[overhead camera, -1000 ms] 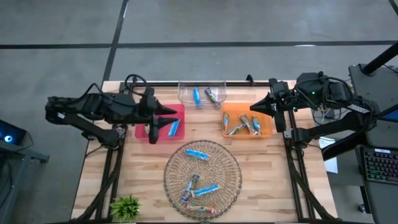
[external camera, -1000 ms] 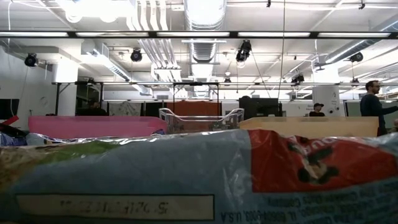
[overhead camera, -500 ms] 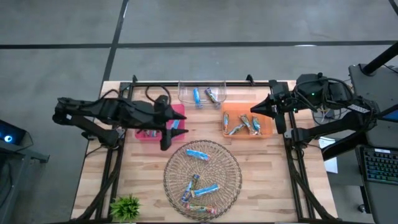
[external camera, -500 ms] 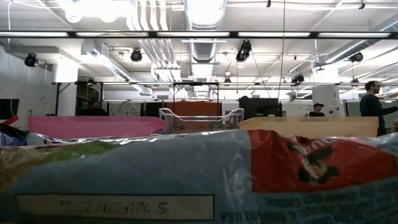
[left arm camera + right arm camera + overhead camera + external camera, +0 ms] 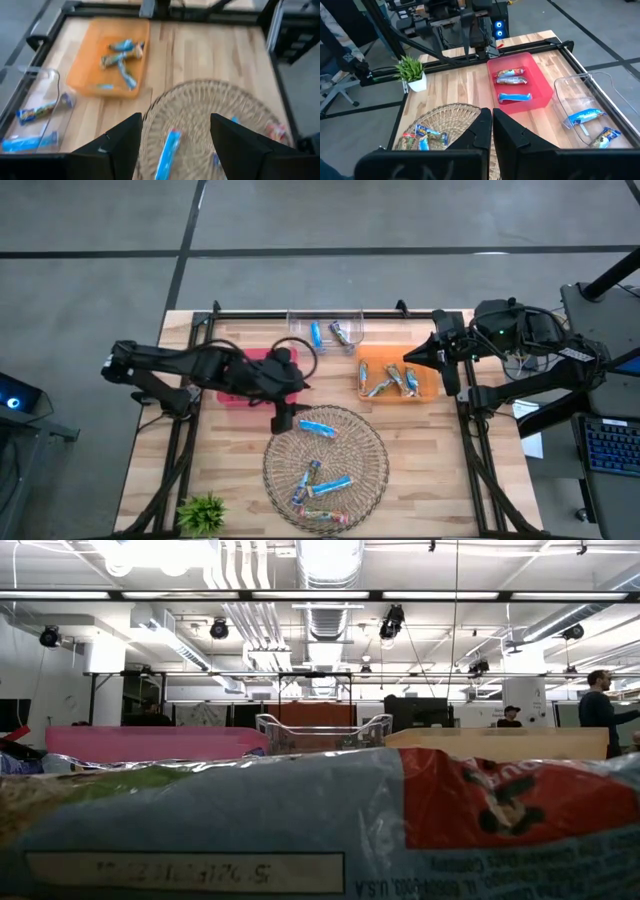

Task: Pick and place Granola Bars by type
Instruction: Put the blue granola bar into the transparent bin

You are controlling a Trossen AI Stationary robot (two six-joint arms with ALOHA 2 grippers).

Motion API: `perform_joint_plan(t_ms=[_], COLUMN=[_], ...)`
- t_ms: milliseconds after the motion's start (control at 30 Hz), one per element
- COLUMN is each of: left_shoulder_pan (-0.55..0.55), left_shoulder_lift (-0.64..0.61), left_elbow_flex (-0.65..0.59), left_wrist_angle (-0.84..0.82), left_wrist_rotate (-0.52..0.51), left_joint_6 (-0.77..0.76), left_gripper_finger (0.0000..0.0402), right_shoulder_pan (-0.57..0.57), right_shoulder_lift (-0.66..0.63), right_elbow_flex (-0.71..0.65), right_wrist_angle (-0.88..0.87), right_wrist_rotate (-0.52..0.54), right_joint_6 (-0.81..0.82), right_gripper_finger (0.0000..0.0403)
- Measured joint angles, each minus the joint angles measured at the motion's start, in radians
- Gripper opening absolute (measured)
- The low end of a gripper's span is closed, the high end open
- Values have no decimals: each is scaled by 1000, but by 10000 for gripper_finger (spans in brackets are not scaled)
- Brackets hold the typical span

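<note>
Granola bars lie in a wicker basket (image 5: 325, 465): one blue bar (image 5: 318, 426) near its far rim, several more (image 5: 318, 488) toward its near side. My left gripper (image 5: 291, 421) hangs open over the basket's far left rim. In its wrist view the blue bar (image 5: 168, 150) lies below, between the two fingers and clear of them. My right gripper (image 5: 408, 358) hovers shut by the orange tray (image 5: 368, 365), which holds several bars. A pink tray (image 5: 522, 85) holds three bars, and a clear tray (image 5: 325, 330) holds two.
A small green plant (image 5: 203, 511) stands at the table's near left corner. A bar wrapper (image 5: 320, 825) right in front of the low camera fills the lower half of that view. People stand in the room beyond the table (image 5: 598, 705).
My left gripper has left the pink tray and travelled toward the table's right and near edges, sinking and tipping downward, to the basket's far left rim. The bars have stayed where they lay.
</note>
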State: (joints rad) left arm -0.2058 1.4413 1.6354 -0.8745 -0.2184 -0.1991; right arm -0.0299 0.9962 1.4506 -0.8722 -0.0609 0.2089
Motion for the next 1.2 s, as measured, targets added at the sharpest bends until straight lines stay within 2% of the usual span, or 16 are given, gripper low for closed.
perform_joint_plan(t_ms=[133, 300, 500, 967, 1200], left_shoulder_pan=[1, 3, 3, 35, 50], left_shoulder_lift=[74, 160, 229, 352, 393], left_elbow_flex=[94, 164, 159, 131, 87], left_wrist_angle=[-119, -184, -196, -218, -206], left_wrist_rotate=[-2, -7, -1, 124, 135], left_joint_6=[30, 101, 191, 216, 236], left_gripper_finger=[218, 218, 218, 218, 218], right_shoulder_pan=[0, 0, 0, 0, 0], right_shoulder_lift=[0, 0, 0, 0, 0], right_elbow_flex=[0, 0, 0, 0, 0], right_wrist_angle=[0, -1, -7, -11, -14], right_wrist_rotate=[0, 0, 0, 1, 1], right_joint_6=[-1, -2, 1, 1, 16], right_gripper_finger=[8, 8, 8, 8, 8])
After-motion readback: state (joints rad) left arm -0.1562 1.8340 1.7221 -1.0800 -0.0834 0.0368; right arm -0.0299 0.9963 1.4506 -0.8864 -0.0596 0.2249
